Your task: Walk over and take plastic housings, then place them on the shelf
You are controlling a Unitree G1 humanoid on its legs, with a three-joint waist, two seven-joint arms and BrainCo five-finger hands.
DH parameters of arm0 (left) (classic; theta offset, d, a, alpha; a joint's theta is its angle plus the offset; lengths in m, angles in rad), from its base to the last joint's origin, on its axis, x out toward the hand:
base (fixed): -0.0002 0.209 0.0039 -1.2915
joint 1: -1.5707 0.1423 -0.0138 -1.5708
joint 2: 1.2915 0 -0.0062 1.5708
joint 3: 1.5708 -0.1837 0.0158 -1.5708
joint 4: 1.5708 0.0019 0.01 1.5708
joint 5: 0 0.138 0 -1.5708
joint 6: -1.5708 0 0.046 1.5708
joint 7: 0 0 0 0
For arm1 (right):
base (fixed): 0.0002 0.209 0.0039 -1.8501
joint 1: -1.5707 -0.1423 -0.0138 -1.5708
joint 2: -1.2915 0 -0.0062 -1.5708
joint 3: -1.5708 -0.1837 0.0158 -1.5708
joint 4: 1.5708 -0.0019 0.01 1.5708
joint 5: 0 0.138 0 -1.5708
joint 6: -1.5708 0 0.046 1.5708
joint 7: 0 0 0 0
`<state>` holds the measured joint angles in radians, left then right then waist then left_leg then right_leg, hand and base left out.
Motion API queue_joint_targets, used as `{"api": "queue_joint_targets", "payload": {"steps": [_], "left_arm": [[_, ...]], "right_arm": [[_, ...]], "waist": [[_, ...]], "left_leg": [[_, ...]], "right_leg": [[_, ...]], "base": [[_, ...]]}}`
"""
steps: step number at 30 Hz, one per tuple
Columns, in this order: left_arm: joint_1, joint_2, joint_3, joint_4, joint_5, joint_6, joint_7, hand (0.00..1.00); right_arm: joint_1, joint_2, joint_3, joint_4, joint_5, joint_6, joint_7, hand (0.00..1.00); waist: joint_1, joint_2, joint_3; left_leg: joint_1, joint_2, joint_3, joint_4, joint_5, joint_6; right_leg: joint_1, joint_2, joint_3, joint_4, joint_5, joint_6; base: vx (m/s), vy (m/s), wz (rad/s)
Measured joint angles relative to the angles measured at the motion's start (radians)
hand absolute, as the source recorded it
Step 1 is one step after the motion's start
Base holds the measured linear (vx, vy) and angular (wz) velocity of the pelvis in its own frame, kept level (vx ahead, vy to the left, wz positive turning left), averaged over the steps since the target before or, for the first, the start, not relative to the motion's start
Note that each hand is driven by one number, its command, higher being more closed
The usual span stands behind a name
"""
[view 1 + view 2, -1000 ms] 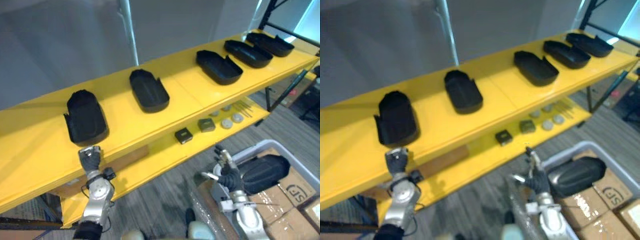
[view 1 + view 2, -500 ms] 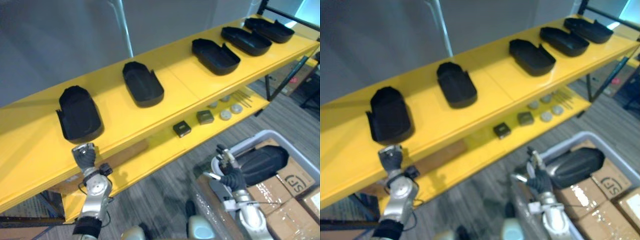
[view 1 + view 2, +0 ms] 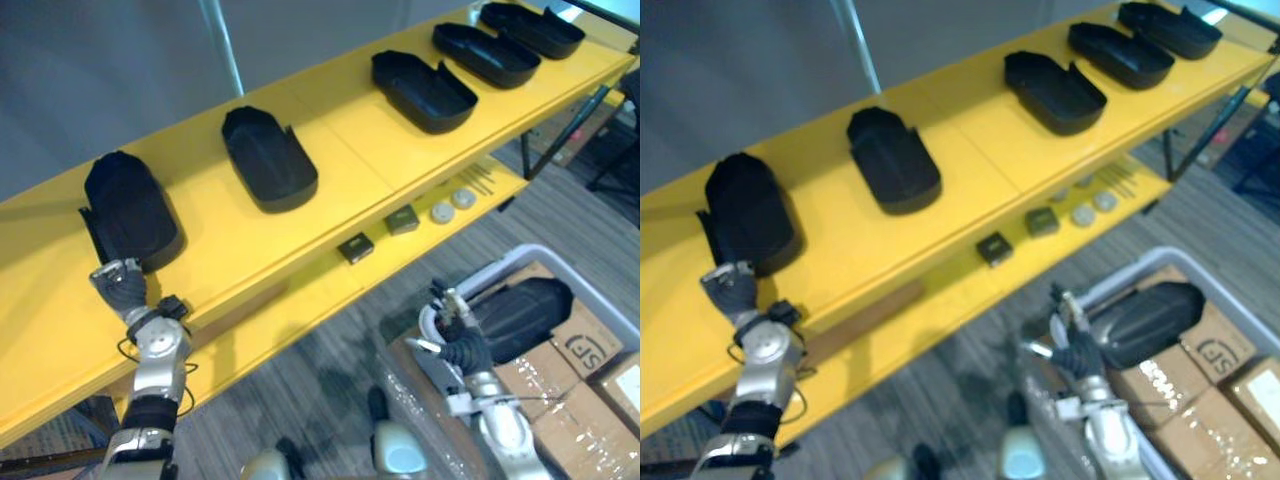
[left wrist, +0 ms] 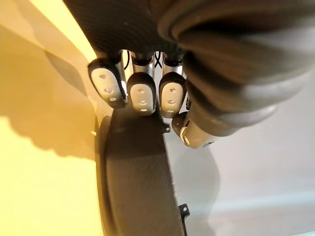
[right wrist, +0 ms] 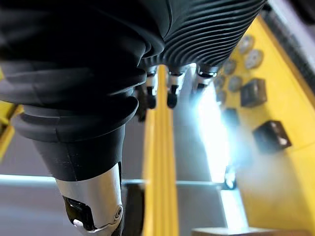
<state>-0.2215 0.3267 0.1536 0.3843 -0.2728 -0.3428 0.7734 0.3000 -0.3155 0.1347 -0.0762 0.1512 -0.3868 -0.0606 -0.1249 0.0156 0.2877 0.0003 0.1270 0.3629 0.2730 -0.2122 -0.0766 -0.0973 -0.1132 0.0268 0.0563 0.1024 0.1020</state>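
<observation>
The leftmost black plastic housing [image 3: 125, 212] lies on the yellow shelf's top board [image 3: 350, 135], set back from the front edge. The left hand [image 3: 121, 290] is at its near end, fingers loosely bent and holding nothing. I judge this to be a push: the hand is still nudging the housing into place. The right hand [image 3: 458, 340], fingers straight, hangs beside another black housing [image 3: 525, 312] in the grey bin [image 3: 602, 305]. The left wrist view brings the fingertips [image 4: 141, 96] right up to the housing's end; I cannot tell whether they touch it.

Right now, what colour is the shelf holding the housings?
The shelf is yellow; clearest in the left eye view.
</observation>
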Motion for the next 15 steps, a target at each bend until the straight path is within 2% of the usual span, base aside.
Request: {"api": "queue_joint_targets", "payload": {"steps": [3,8,13,14,15], "left_arm": [[0.081,-0.041,0.011,-0.172,0.009,0.003,0.042,1.0],[0.142,-0.058,0.037,-0.259,0.014,0.033,0.074,1.0],[0.178,-0.072,0.036,-0.398,0.013,0.06,0.075,1.0],[0.202,-0.087,0.035,-0.455,0.014,0.063,0.075,0.0],[0.249,-0.116,0.036,-0.533,0.015,0.064,0.076,0.0]], "right_arm": [[0.021,0.0,-0.001,-0.002,0.0,0.0,-0.005,0.0],[0.03,0.001,0.0,-0.006,0.0,0.001,-0.008,0.0],[0.056,0.024,0.0,-0.033,-0.002,0.001,-0.029,0.0],[0.067,0.036,0.0,-0.034,-0.002,0.001,-0.033,0.0],[0.074,0.048,0.002,-0.035,-0.003,0.001,-0.041,0.0]], "waist": [[0.0,0.01,0.024],[0.005,0.014,0.026],[0.002,0.015,0.025],[0.003,0.015,0.025],[0.005,0.015,0.025]], "left_leg": [[-0.001,-0.002,-0.024,0.015,-0.012,0.006],[-0.003,-0.004,-0.028,0.016,-0.018,0.007],[-0.026,0.001,-0.05,0.036,-0.023,0.007],[-0.03,0.002,-0.053,0.04,-0.023,0.007],[-0.034,0.002,-0.056,0.044,-0.023,0.007]], "right_leg": [[0.016,-0.006,-0.022,0.011,-0.016,0.009],[0.018,-0.008,-0.029,0.024,-0.036,0.01],[0.014,-0.011,-0.049,0.025,-0.033,0.014],[0.014,-0.01,-0.053,0.025,-0.034,0.013],[0.014,-0.011,-0.056,0.025,-0.034,0.013]], "base": [[-0.04,0.027,0.18],[-0.02,0.008,0.05],[0.03,0.037,0.11],[0.07,0.031,0.15],[0.05,0.029,0.12]]}}
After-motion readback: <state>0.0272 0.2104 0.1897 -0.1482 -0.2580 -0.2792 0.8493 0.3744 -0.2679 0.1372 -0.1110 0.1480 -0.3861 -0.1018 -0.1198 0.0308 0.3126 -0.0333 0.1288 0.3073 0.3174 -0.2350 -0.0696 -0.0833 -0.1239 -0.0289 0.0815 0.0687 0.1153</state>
